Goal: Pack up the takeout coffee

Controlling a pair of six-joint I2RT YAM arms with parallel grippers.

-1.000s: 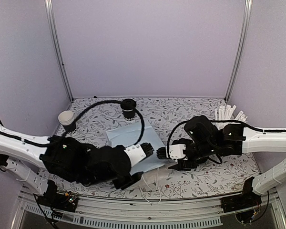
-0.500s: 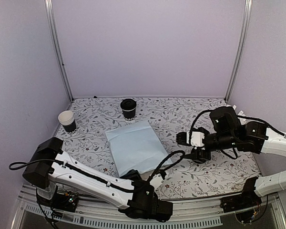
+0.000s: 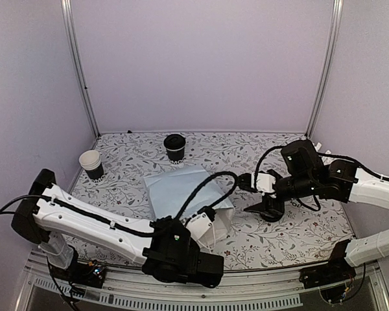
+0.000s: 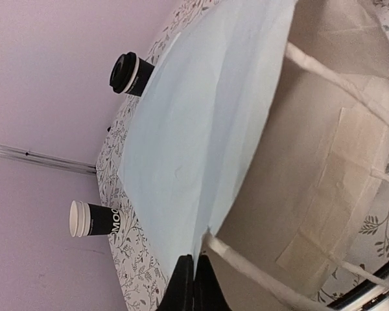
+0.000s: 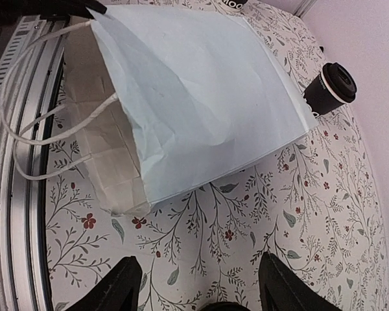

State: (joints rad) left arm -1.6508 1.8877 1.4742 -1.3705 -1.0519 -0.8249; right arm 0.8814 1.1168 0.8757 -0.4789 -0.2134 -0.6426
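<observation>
Two grippers observed: left gripper (image 4: 193, 275) pinched tight on the pale-blue bag (image 3: 181, 188) rim, mouth raised; right gripper (image 5: 204, 288) jaws wide, holding nothing. Lidded takeout coffee (image 3: 174, 146) stands upper centre, apart from the bag.

Light is bright and even, shadows faint, focus mostly sharp.
</observation>
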